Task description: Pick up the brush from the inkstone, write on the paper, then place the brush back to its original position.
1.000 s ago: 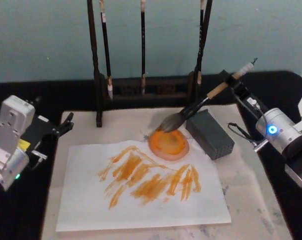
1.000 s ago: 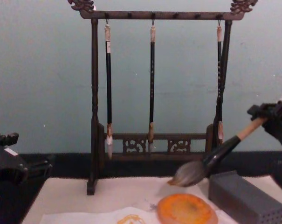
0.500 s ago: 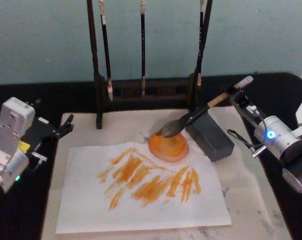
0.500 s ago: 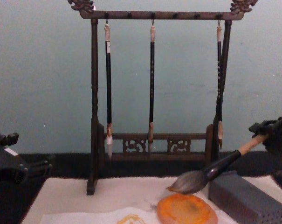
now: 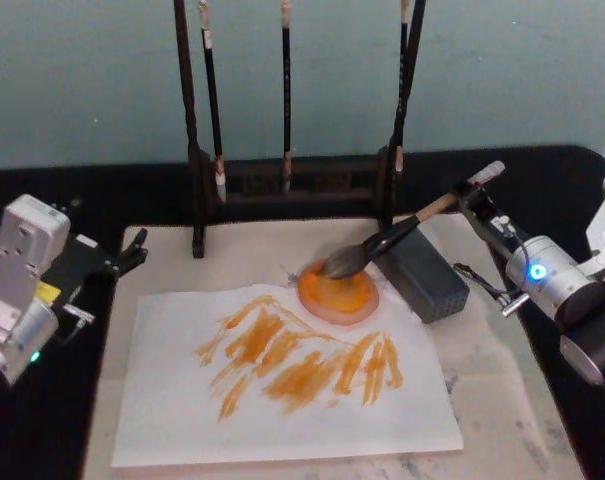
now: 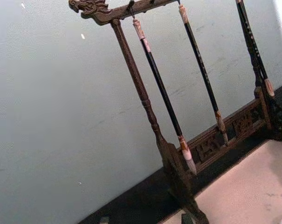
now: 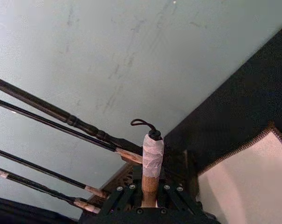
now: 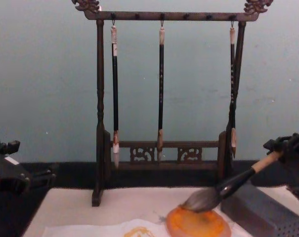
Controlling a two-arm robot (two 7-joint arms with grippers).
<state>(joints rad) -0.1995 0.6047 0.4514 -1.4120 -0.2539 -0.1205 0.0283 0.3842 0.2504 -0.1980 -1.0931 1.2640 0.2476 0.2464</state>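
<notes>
Calligraphy brush (image 5: 405, 233) is held tilted, its handle pinched in the right gripper (image 5: 468, 197) at 2 o'clock of the orange inkstone (image 5: 340, 292), bristles laid on its far rim. A grey perforated block (image 5: 424, 272) is crossed at 3 o'clock; the brush rack (image 5: 322, 190) stands at 12, the painted paper (image 5: 172, 420) at 7. Bristle contact is seen from the chest, the looped end from the right wrist. The left gripper (image 5: 132, 250) is parked, spread, at 9 o'clock

Since a sec ago: brush (image 5: 402, 235) lowered by right gripper (image 5: 466, 196), handle tipped flatter, bristles now rested on inkstone (image 5: 344, 296).
</notes>
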